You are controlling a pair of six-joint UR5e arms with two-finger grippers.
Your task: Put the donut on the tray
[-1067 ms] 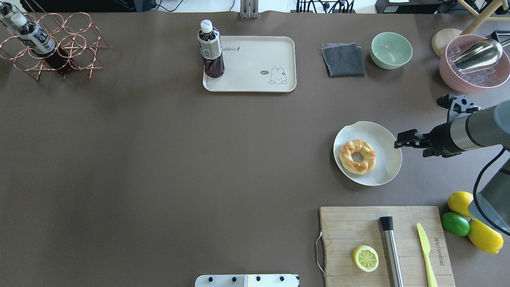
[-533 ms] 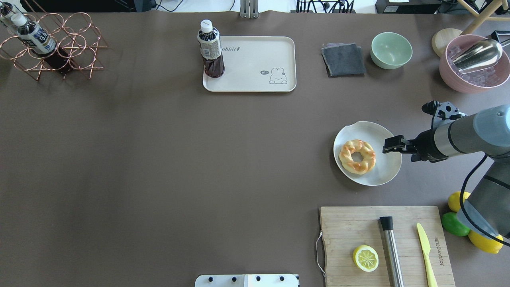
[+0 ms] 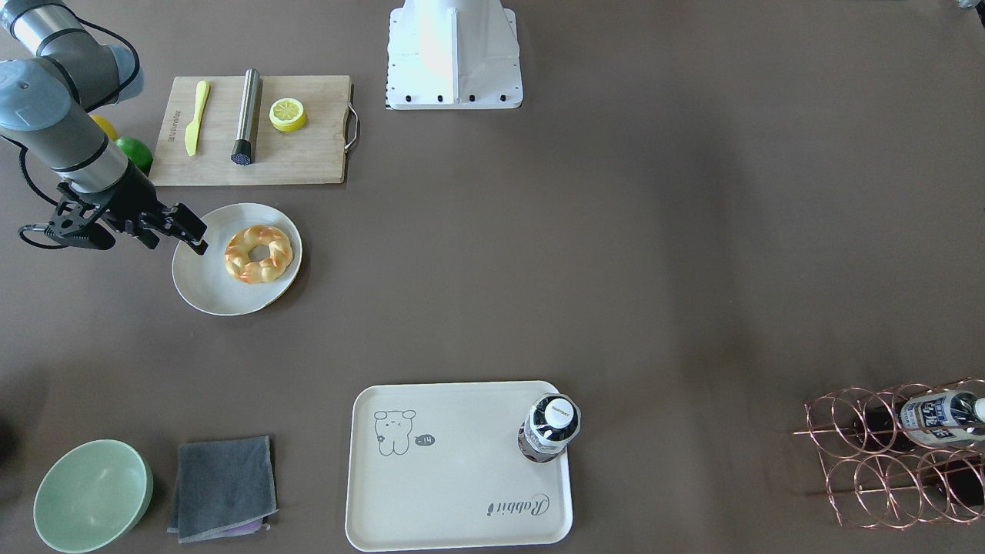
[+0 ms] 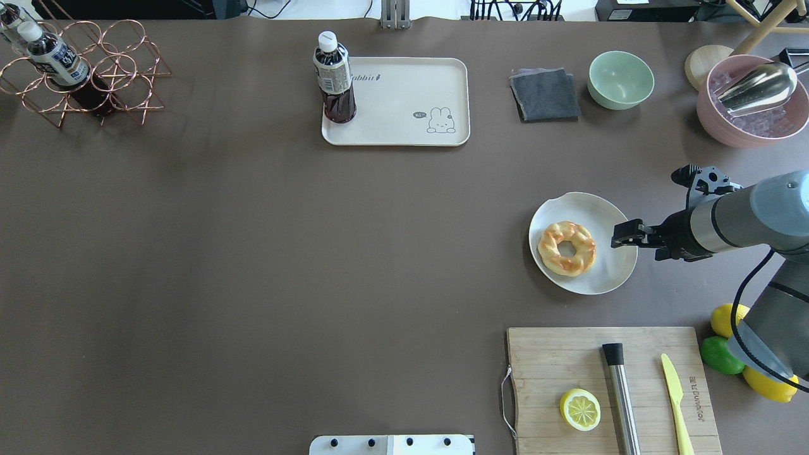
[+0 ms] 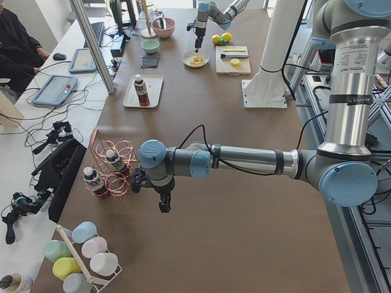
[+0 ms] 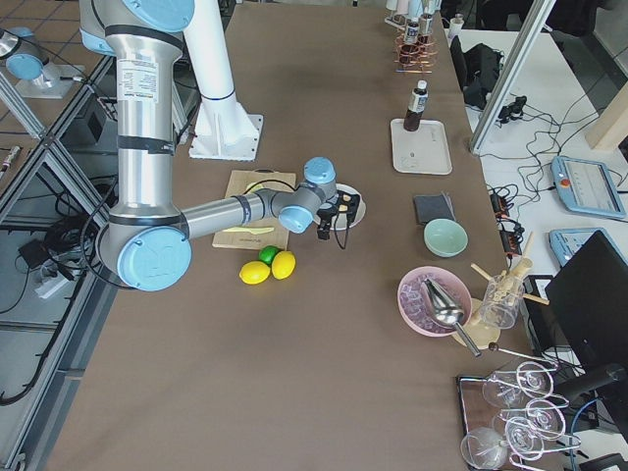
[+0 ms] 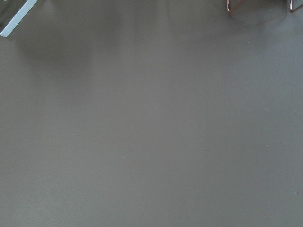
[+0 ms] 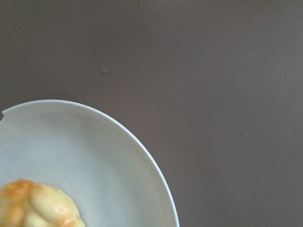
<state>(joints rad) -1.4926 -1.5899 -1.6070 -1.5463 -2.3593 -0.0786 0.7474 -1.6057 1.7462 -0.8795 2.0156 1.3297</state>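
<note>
The golden twisted donut (image 4: 567,248) lies on a round off-white plate (image 4: 610,272) at the right of the table. It also shows in the front view (image 3: 258,253) and at the bottom left corner of the right wrist view (image 8: 33,205). My right gripper (image 4: 622,234) hovers over the plate's right rim, just right of the donut, and looks open and empty. The cream tray (image 4: 411,95) with the bear drawing sits far back in the middle. My left gripper (image 5: 164,204) shows only in the left side view, so I cannot tell whether it is open or shut.
A dark drink bottle (image 4: 334,79) stands on the tray's left end. A wooden cutting board (image 4: 556,360) with a lemon half (image 4: 580,409), a steel muddler and a yellow knife lies near the plate. A grey cloth (image 4: 545,95), a green bowl (image 4: 620,79) and a pink bowl (image 4: 752,101) are at the back right.
My right gripper has moved left, from beside the plate to over its right rim, closer to the donut. The donut and the plate have not moved.
</note>
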